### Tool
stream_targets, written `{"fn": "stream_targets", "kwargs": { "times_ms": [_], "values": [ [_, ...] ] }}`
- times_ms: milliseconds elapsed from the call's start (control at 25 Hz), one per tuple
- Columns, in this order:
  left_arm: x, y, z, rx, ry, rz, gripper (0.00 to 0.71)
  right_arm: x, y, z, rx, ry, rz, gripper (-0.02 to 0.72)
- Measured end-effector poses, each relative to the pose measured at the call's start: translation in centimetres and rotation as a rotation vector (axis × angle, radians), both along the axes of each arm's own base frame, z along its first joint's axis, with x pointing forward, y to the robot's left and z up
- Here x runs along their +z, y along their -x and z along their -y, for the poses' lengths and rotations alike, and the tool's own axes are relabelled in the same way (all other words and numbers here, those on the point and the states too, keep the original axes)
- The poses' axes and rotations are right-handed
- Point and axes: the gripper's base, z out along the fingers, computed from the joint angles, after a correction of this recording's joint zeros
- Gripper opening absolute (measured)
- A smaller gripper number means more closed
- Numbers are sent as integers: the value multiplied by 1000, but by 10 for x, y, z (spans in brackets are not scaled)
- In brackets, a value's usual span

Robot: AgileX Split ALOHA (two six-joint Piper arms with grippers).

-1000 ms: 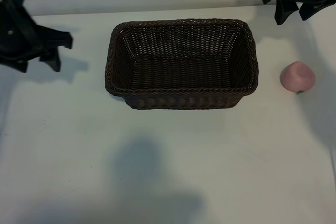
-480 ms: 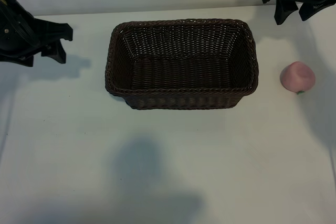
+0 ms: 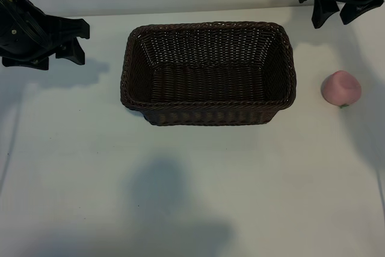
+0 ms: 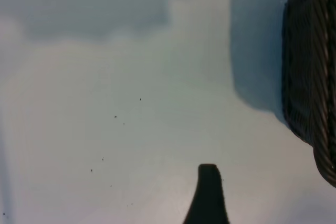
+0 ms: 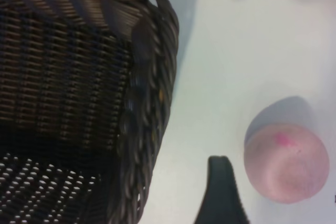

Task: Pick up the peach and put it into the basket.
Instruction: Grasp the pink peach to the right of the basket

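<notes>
At table's far left, left hand (image 3: pixel 66 43) spread, shifted toward basket (image 3: pixel 208 73), peach (image 3: pixel 341 88) unmoved, right hand (image 3: pixel 337 13) spread.

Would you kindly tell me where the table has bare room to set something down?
The whole near half of the white table, in front of the dark-brown woven basket, is bare, as is the strip left of it. It is tighter at the right, where the small pale-pink peach lies beside the basket.

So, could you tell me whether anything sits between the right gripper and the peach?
Nothing visible does. The right gripper hangs open above the table's far right corner, and only bare table lies between it and the peach. The basket stands off to the peach's left.
</notes>
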Motion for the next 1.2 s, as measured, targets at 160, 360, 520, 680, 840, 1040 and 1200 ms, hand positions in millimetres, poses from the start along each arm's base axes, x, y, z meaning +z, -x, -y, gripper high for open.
{"fn": "stream_targets", "kwargs": {
  "times_ms": [160, 360, 520, 680, 840, 1040, 1200],
  "values": [
    [-6, -4, 1, -8, 6, -3, 591, 0, 0, 0, -1, 0, 0, 505],
    [-23, -12, 5, -3, 32, -48, 591, 0, 0, 0, -1, 0, 0, 505],
    [-28, -17, 10, -4, 86, -39, 591, 0, 0, 0, -1, 0, 0, 505],
    [-31, -22, 15, -6, 141, -17, 591, 0, 0, 0, -1, 0, 0, 505],
    [-35, -28, 18, -3, 174, 5, 591, 0, 0, 0, -2, 0, 0, 505],
    [-37, -30, 19, 1, 179, 13, 591, 0, 0, 0, -2, 1, 0, 505],
    [-39, -31, 19, 2, 179, 10, 590, 0, 0, 2, -11, 22, 1, 505]
  ]
}}
